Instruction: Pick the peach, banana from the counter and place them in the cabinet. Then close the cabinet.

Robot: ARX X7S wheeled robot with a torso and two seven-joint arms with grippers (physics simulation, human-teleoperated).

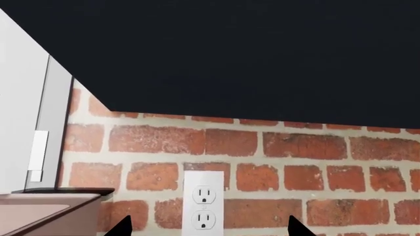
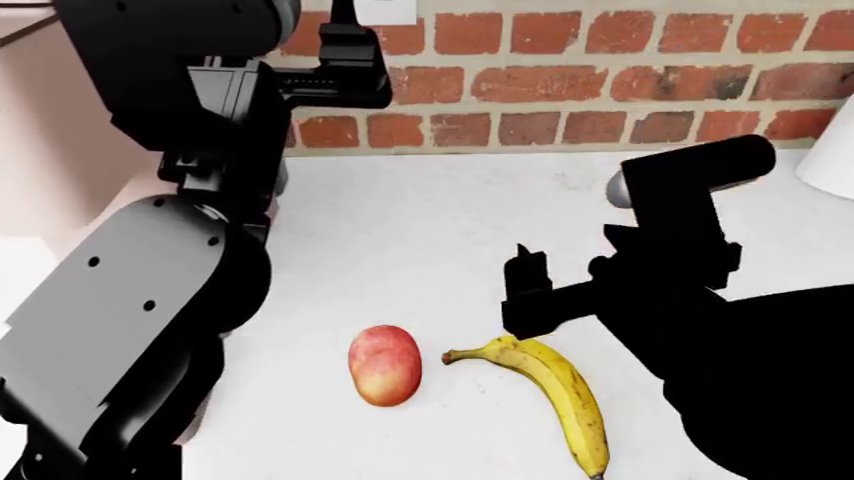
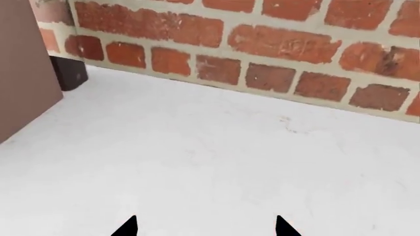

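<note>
- Between my right fingertips (image 3: 133, 227) I see only bare white counter (image 3: 217, 162), so the right gripper (image 3: 204, 227) is spread wide and holds nothing.
- From the head camera, that right gripper (image 2: 531, 290) hangs well above the counter, not at the banana.
- My left fingertips (image 1: 122, 225) are also parted, with a white wall outlet (image 1: 203, 202) showing in the gap, so the left gripper (image 1: 208, 226) is open and empty.
- My left gripper (image 2: 350, 45) is raised high at the far left, up against the brick wall (image 2: 601, 70).
- Banana (image 2: 554, 395) lies near me on the counter (image 2: 441, 210), stem to the left, dark tip toward the near edge.
- Peach (image 2: 384, 364) rests just left of the banana, apart from it, nearer my left arm (image 2: 147, 300).
- Above the bricks in the left wrist camera spreads a dark flat underside (image 1: 249, 54), with a pale panel (image 1: 23, 98) beside it.
- Far left on the counter, a brown panel (image 3: 23, 64) stands against the wall.
</note>
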